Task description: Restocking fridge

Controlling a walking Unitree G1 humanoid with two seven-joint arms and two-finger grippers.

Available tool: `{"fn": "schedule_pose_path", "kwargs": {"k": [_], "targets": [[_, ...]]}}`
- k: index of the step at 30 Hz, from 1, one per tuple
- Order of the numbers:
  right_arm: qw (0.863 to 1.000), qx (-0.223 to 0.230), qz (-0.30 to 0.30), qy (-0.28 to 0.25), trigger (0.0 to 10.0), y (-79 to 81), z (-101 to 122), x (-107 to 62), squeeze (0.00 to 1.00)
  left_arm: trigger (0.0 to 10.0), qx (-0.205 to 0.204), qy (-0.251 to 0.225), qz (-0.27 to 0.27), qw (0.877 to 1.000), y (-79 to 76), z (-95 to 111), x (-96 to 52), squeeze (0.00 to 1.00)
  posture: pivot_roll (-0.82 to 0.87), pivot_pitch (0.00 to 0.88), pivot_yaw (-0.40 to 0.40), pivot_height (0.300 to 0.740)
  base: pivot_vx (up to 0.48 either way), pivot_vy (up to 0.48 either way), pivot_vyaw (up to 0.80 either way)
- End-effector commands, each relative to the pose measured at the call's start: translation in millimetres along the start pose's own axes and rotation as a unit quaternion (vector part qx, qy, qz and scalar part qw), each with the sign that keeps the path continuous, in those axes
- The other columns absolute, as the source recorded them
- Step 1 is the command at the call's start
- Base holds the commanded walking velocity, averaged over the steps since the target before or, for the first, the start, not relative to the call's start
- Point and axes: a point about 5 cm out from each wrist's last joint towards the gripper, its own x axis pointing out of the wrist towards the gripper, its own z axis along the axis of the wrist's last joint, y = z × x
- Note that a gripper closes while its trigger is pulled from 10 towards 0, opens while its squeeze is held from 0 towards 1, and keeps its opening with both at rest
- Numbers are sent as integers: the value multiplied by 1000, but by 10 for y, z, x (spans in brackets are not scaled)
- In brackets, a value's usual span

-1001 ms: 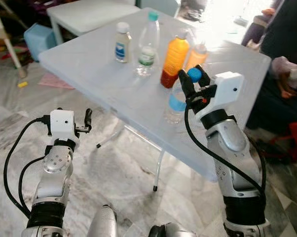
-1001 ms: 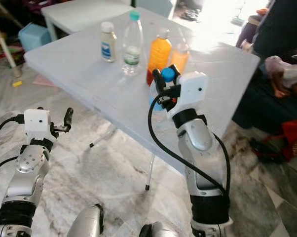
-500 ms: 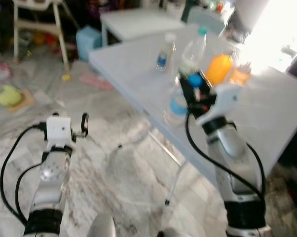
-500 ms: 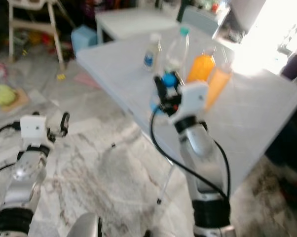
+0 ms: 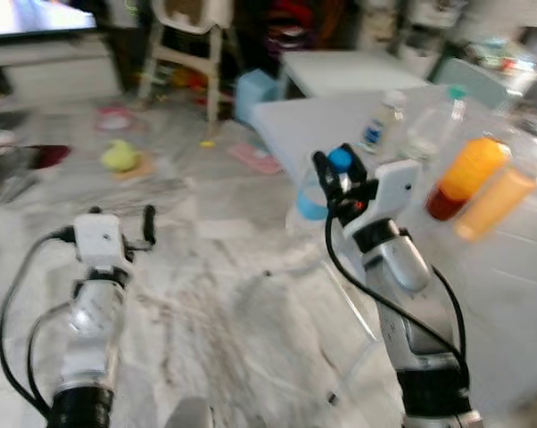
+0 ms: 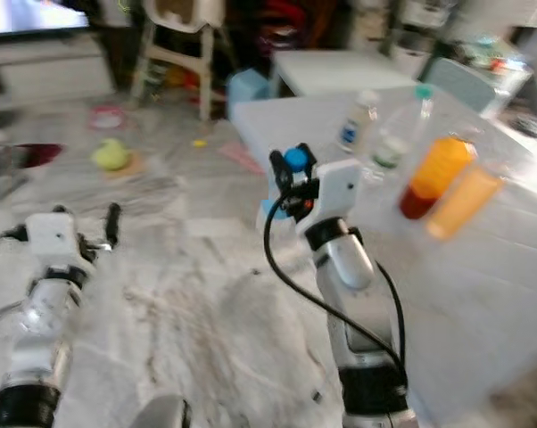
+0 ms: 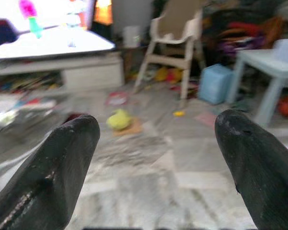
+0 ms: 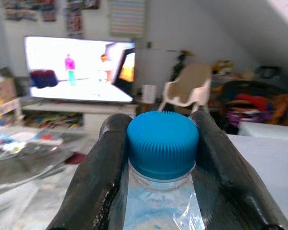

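A grey-veined marble floor (image 5: 224,321) spreads through a cluttered living room. A pale folding table (image 5: 518,294) serves as landmark. Beyond its far corner stand a small white table (image 5: 349,69), a light-blue bin (image 5: 255,89) and a white high chair (image 7: 175,48); farther off, a lit television (image 8: 77,69) sits on a low white cabinet. A yellow toy (image 5: 119,157) lies on the floor well away from the table.

Four bottles stand on the table: a small clear one with a blue label (image 5: 377,125), a tall clear one with a green cap (image 5: 429,132), a rounded one of orange juice with a dark red base (image 5: 460,178), and a slimmer orange one (image 5: 491,203).

A fifth, a clear plastic water bottle (image 5: 318,192) with a ribbed blue cap (image 8: 163,143) and blue label, is held off the table's near edge, over the floor. The right gripper (image 5: 333,171) clamps its black fingers (image 8: 98,177) on the bottle's neck just below the cap.

The left gripper (image 5: 142,227) is over the floor, well clear of the table, its rounded black fingers (image 7: 62,163) spread wide and holding nothing.
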Motion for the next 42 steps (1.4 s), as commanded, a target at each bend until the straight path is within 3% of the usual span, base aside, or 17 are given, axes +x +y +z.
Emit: {"fn": "schedule_pose_path", "kwargs": {"k": [1, 8, 13, 16, 19, 23, 28, 32, 33, 35, 37, 39, 42], "targets": [[1000, 3, -5, -11, 10000, -22, 42, 11, 0, 10000, -2, 6, 3, 1000, 31, -2, -10, 0, 64, 0, -111, 740, 0, 0, 800], [999, 1, -30, 17, 10000, -111, -91, -90, 0, 10000, 8, 18, 7, 1000, 74, -56, -100, 0, 69, 0, -112, 740, 0, 0, 800], [996, -20, -64, 53, 10000, -216, -258, -323, 0, 10000, 21, 23, 6, 999, 108, -94, -212, 0, 57, 0, -91, 740, 0, 0, 463], [995, -23, -73, 62, 10000, -245, -304, -382, 0, 10000, 23, 24, 5, 999, 107, -99, -228, 0, 54, 0, -86, 740, 0, 0, 0], [984, -9, -155, 87, 10000, -381, -452, -606, 0, 10000, 33, 37, -32, 998, -36, -144, -227, 0, -4, 0, 6, 740, 0, 0, 0], [978, -16, -187, 86, 10000, -433, -456, -658, 0, 10000, 41, 35, -56, 997, -97, -114, -142, 0, -24, 0, 40, 740, 0, 0, 0], [971, -19, -219, 94, 10000, -472, -480, -685, 0, 10000, 41, 28, -63, 997, -102, -44, -53, 0, -39, 0, 57, 740, 0, 0, 0], [967, -64, -213, 123, 10000, -442, -529, -631, 0, 10000, 41, 27, -65, 997, -110, -26, -29, 0, -36, 0, 49, 740, 0, 0, 0], [967, -64, -213, 123, 10000, -442, -529, -631, 0, 10000, 41, 27, -65, 997, -110, -26, -29, 0, -36, 0, 49, 740, 0, 0, 0], [968, -9, -218, 126, 10000, -433, -536, -591, 0, 10000, 43, 28, -59, 997, -87, -40, -41, 0, -31, 0, 21, 740, 0, 0, 0], [966, -10, -225, 123, 10000, -445, -523, -569, 0, 10000, 44, 29, -56, 997, -71, -49, -47, 0, -33, 0, 18, 740, 0, 0, 0], [973, -40, -194, 114, 10000, -424, -483, -513, 0, 10000, 46, 33, -49, 997, -28, -71, -52, 0, -41, 0, 4, 740, 0, 0, 0], [977, -18, -182, 114, 10000, -421, -474, -514, 0, 10000, 47, 34, -39, 998, 15, -70, -37, 0, -32, 0, -6, 740, 0, 0, 0]]}}
